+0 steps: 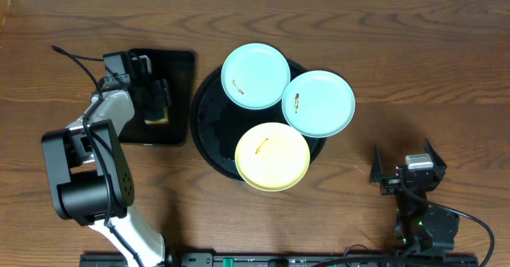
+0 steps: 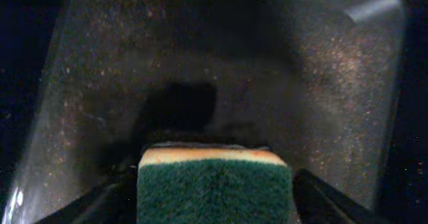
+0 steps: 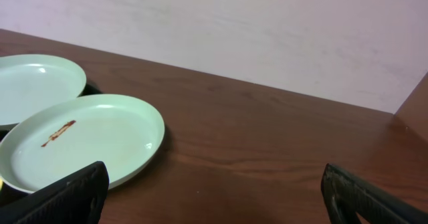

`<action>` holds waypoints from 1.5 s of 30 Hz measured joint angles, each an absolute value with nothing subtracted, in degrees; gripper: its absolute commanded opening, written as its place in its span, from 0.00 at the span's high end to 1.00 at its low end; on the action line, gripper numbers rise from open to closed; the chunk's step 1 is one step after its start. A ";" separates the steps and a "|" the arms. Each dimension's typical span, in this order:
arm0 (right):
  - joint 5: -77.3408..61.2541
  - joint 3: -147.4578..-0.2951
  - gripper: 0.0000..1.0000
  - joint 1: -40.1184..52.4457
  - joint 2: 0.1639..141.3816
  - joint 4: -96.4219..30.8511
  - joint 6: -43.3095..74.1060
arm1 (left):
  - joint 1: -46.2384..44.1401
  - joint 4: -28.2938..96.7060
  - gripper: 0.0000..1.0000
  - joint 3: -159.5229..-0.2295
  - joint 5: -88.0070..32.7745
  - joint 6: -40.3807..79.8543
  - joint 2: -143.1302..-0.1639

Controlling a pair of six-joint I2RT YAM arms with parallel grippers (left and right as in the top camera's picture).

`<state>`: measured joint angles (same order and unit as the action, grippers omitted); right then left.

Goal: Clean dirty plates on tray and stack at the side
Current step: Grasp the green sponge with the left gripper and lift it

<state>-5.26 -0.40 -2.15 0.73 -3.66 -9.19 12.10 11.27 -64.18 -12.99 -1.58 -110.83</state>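
The round black tray (image 1: 211,123) holds three plates. One aqua plate (image 1: 255,76) is at the back, one aqua plate (image 1: 319,102) overhangs the right rim, and the yellow plate (image 1: 272,156) overhangs the front. Each has a brown streak. My left gripper (image 1: 155,100) is down on the rectangular black tray, open around a green and yellow sponge (image 2: 215,190). My right gripper (image 1: 403,157) is open and empty to the right of the tray. In its wrist view the gripper (image 3: 214,190) faces bare table, with the streaked aqua plate (image 3: 87,140) at the left and the other aqua plate (image 3: 33,83) behind.
The smaller rectangular black tray (image 1: 179,76) lies left of the round tray; its speckled floor (image 2: 301,83) fills the left wrist view. Bare wooden table (image 1: 414,76) lies right of the plates. A pale wall (image 3: 267,30) stands behind the table.
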 measured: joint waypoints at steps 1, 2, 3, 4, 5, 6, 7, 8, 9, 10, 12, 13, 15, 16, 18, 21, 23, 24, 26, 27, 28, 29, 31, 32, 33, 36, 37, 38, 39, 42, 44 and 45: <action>-5.26 -0.40 0.01 -2.15 0.73 -3.66 -9.21 | 12.10 11.75 0.24 -64.20 -12.95 -1.74 -110.83; -5.28 -0.40 0.01 -2.15 0.73 -3.64 -9.19 | 12.10 12.21 0.24 -64.23 -12.95 -1.83 -110.76; -5.26 -0.40 0.01 -2.15 0.73 -3.64 -9.19 | 12.10 12.67 0.24 -64.23 -12.95 -1.83 -110.67; -5.26 -0.40 0.01 -2.15 0.73 -3.66 -9.19 | 12.10 13.32 0.25 -64.25 -12.95 -1.83 -110.54; -5.26 -0.40 0.01 -2.15 0.73 -3.64 -9.19 | 12.10 14.11 0.25 -64.25 -12.95 -1.89 -110.37; -5.26 -0.40 0.01 -2.15 0.73 -3.66 -9.19 | 12.10 14.83 0.26 -64.25 -12.93 -1.96 -110.21; -5.26 -0.40 0.01 -2.15 0.73 -3.66 -9.19 | 12.10 15.79 0.27 -64.27 -12.93 -1.96 -110.06; -5.26 -0.40 0.01 -2.15 0.73 -3.64 -9.19 | 12.10 16.67 0.28 -64.29 -12.93 -1.96 -109.86; -5.26 -0.40 0.01 -2.15 0.73 -3.64 -9.19 | 12.10 17.32 0.29 -64.31 -12.93 -1.98 -109.73; -5.28 -0.40 0.01 -2.15 0.73 -3.64 -9.19 | 12.10 17.98 0.29 -64.34 -12.93 -1.93 -109.62; -5.26 -0.40 0.01 -2.15 0.73 -3.64 -9.19 | 12.10 18.52 0.29 -64.38 -12.93 -1.96 -109.56; -5.26 -0.40 0.01 -2.15 0.73 -3.66 -9.19 | 12.10 18.63 0.29 -64.38 -12.93 -1.93 -109.56; -5.26 -0.40 0.01 -2.15 0.73 -3.66 -9.19 | 12.10 18.83 0.30 -64.42 -12.93 -1.69 -109.51; -5.26 -0.40 0.01 -2.15 0.73 -3.66 -9.19 | 12.10 18.87 0.33 -64.42 -12.93 -1.54 -109.51; -5.26 -0.40 0.01 -2.15 0.73 -3.64 -9.19 | 12.12 18.85 0.34 -64.42 -12.84 -1.45 -109.51; -5.26 -0.40 0.01 -2.15 0.73 -3.64 -9.19 | 12.10 18.85 0.35 -64.42 -12.67 -1.48 -109.51; -5.26 -0.40 0.01 -2.15 0.73 -3.64 -9.19 | 12.12 18.85 0.34 -64.42 -12.60 -1.48 -109.51; -5.26 -0.40 0.01 -2.15 0.73 -3.64 -9.19 | 12.12 18.85 0.33 -64.42 -12.56 -1.48 -109.51; -5.26 -0.40 0.01 -2.15 0.73 -3.64 -9.19 | 12.10 18.87 0.33 -64.42 -12.56 -1.45 -109.51; -5.26 -0.40 0.01 -2.15 0.73 -3.66 -9.19 | 12.10 18.90 0.33 -64.42 -12.58 -1.43 -109.51; -5.26 -0.40 0.01 -2.15 0.73 -3.64 -9.19 | 12.10 18.90 0.33 -64.42 -12.56 -1.39 -109.51; -5.26 -0.40 0.01 -2.15 0.73 -3.66 -9.19 | 12.10 18.90 0.33 -64.42 -12.56 -1.37 -109.51; -5.26 -0.40 0.01 -2.15 0.73 -3.66 -9.21 | 12.10 18.90 0.36 -64.42 -12.56 -1.34 -109.51; -5.26 -0.40 0.01 -2.15 0.73 -3.66 -9.19 | 12.10 18.87 0.37 -64.42 -12.51 -1.28 -109.51; -5.26 -0.40 0.01 -2.15 0.73 -3.66 -9.19 | 12.12 18.87 0.38 -64.42 -12.47 -1.30 -109.51; -5.26 -0.40 0.01 -2.15 0.73 -3.64 -9.19 | 12.12 18.90 0.38 -64.42 -12.27 -1.30 -109.51; -5.26 -0.40 0.01 -2.15 0.73 -3.64 -9.19 | 12.12 18.90 0.38 -64.42 -12.08 -1.30 -109.51; -5.26 -0.40 0.01 -2.15 0.73 -3.66 -9.19 | 12.05 18.90 0.38 -64.42 -11.88 -1.30 -109.51; -5.26 -0.40 0.01 -2.15 0.73 -3.64 -9.19 | 11.99 18.83 0.38 -64.40 -11.68 -1.30 -109.51; -5.28 -0.40 0.01 -2.15 0.73 -3.64 -9.19 | 11.90 18.09 0.42 -64.18 -11.38 -1.28 -109.51; -5.26 -0.40 0.01 -2.15 0.73 -3.66 -9.19 | 11.92 17.54 0.51 -64.07 -10.98 -0.99 -109.51; -5.26 -0.40 0.01 -2.15 0.73 -3.64 -9.19 | 11.92 17.41 0.56 -64.03 -10.85 -0.89 -109.51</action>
<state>-5.26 -0.40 -2.15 0.73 -3.64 -9.19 11.92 17.41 -64.03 -10.85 -0.89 -109.51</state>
